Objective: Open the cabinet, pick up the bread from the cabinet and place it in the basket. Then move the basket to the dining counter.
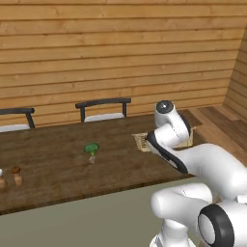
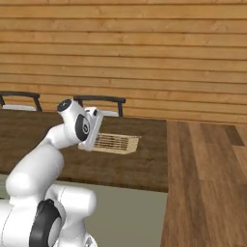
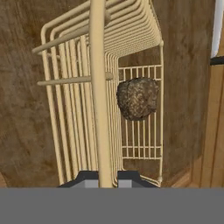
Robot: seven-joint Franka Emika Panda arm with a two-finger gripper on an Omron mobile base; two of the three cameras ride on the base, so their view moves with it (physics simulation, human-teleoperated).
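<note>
Basket [image 2: 115,143] with the bread [image 3: 137,98] lying inside it sits on the dark wood dining surface [image 1: 62,164], near its right end, as the robot's claw [image 3: 103,177] grips one of the pale rim bars. In the hand view the two dark tips close tightly on either side of that long bar, which runs straight up the frame from between them, so the claw looks nearly shut and fastened on the basket's edge, a hold that suits carrying or setting down the whole container rather than the loaf. The basket appears to rest on the wood, which suggests the last step of the task is at or near its end, though whether its base is fully down cannot be told.

The hand view alone reveals the rough brown bread, lying against the basket's slatted floor. The base views hide the loaf behind the arm and the basket wall, but they place the scene: two chairs [image 1: 102,109] behind the surface, a small green item [image 1: 91,149] and two small brown shakers [image 1: 17,175] further left.
</note>
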